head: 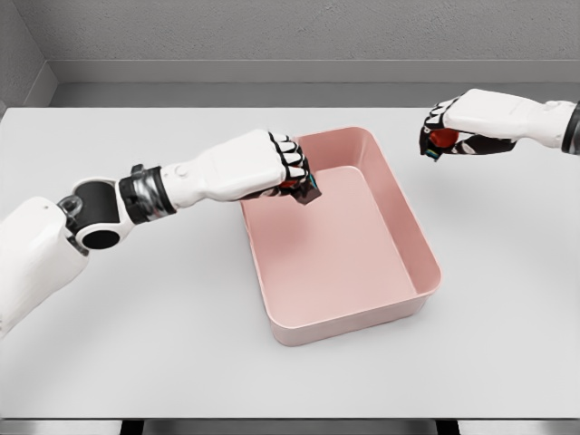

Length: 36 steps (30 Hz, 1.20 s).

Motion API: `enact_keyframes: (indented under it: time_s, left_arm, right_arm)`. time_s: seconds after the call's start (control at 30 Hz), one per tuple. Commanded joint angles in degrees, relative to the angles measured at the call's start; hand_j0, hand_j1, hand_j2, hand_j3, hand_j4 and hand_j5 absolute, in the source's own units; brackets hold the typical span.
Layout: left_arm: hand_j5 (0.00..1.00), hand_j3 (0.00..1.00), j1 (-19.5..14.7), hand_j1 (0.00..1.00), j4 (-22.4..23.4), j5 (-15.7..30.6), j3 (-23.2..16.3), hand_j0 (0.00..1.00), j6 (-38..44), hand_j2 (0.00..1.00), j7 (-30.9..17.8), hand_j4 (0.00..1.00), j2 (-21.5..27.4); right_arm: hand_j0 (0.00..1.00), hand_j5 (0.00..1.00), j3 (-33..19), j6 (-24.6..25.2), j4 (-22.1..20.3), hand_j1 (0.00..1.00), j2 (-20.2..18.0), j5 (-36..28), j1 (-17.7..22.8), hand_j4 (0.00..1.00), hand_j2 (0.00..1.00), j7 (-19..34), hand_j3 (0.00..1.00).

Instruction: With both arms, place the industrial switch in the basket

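Industrial switches are seen in both hands: a dark one with a red part point(306, 188) is gripped in the left hand point(283, 168), and a second dark one with a red part point(441, 139) is gripped in the right hand point(446, 127). The left fingers point(292, 161) are curled tightly around their switch, which is held over the far left wall of the pink basket point(426, 272), just inside its rim. The right fingers point(435, 120) are likewise closed on their switch, which is held above the bare worktop point(136, 344), to the right of the basket and near the worktop's far right corner, well apart from the basket's wall. The basket itself is set on the worktop near the middle, turned slightly askew to the worktop's edges.
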Motion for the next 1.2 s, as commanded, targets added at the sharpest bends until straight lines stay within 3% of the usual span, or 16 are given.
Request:
enact_keyframes:
  time_s: [0.0, 0.13, 0.33, 0.4, 0.43, 0.47, 0.5, 0.9, 0.97, 1.03, 1.17]
  left_arm:
    - [0.39, 0.39, 0.0, 0.39, 0.3, 0.4, 0.0, 0.39, 0.0, 0.39, -0.4, 0.39, -0.1]
    - [0.39, 0.39, 0.4, 0.39, 2.8, 0.3, -1.7, 0.39, 0.0, 0.39, -0.6, 0.39, -0.1]
    - [0.4, 0.4, 0.7, 0.4, 3.0, 0.3, -2.5, 0.4, 0.0, 0.4, -0.7, 0.4, -0.4]
    - [0.55, 0.55, 0.6, 0.55, 2.8, 0.6, -2.4, 0.55, 0.0, 0.55, -0.5, 0.55, -0.5]
    - [0.87, 0.87, 0.5, 0.87, 2.7, 1.0, -2.4, 0.87, 0.0, 0.87, -0.3, 0.87, -0.5]
    - [0.98, 0.98, 0.4, 0.98, 2.5, 1.1, -2.4, 0.98, 0.0, 0.98, -0.3, 0.98, -0.5]
    - [1.0, 1.0, 0.4, 1.0, 2.5, 1.2, -2.4, 1.0, 0.0, 1.0, -0.3, 1.0, -0.5]
    - [1.0, 1.0, 0.4, 1.0, 2.3, 1.3, -1.8, 1.0, 0.0, 1.0, -0.3, 1.0, -0.3]
    - [1.0, 1.0, 0.4, 1.0, 0.5, 2.0, -1.6, 1.0, 0.0, 1.0, -0.4, 1.0, 0.5]
    - [1.0, 1.0, 0.4, 1.0, -3.7, 5.6, 1.4, 1.0, 0.0, 1.0, -0.5, 1.0, 5.9]
    - [1.0, 1.0, 0.8, 1.0, -6.9, 9.4, 1.8, 1.0, 0.0, 1.0, -0.1, 1.0, 12.6]
  right_arm:
    - [0.45, 0.45, 0.0, 0.1, -1.2, 0.45, -0.2, -0.9, 0.0, 0.45, 0.45, 0.0, 0.45]
    - [0.45, 0.45, 0.0, 0.1, -3.3, 0.45, -0.2, -1.8, 0.0, 0.45, 0.45, 0.0, 0.45]
    - [0.45, 0.45, 0.1, 0.1, -5.5, 0.45, -0.2, -2.6, 0.2, 0.45, 0.45, 0.0, 0.45]
    - [0.45, 0.45, 0.2, 0.1, -5.6, 0.45, -0.2, -2.7, 0.2, 0.45, 0.45, 0.0, 0.45]
    - [0.45, 0.45, 0.2, 0.1, -5.7, 0.45, -0.2, -2.8, 0.3, 0.45, 0.45, 0.0, 0.45]
    - [0.45, 0.45, 0.2, 0.1, -6.0, 0.45, -0.2, -2.8, 0.3, 0.45, 0.45, 0.0, 0.45]
    - [0.45, 0.45, 0.2, 0.1, -6.3, 0.45, -0.2, -3.1, 0.3, 0.45, 0.45, 0.0, 0.45]
    - [0.45, 0.45, 1.2, 0.1, -10.2, 0.45, -0.2, -3.8, 0.4, 0.45, 0.45, 0.0, 0.45]
    - [0.45, 0.45, 1.6, 0.1, -10.8, 0.45, -0.2, -3.8, 0.4, 0.45, 0.45, 0.0, 0.45]
    - [0.45, 0.45, 1.8, 0.1, -11.2, 0.45, -0.1, -3.8, 0.4, 0.45, 0.45, 0.0, 0.45]
    - [0.45, 0.45, 2.8, 0.1, -11.4, 0.45, 0.3, -3.8, 0.4, 0.45, 0.45, 0.0, 0.45]
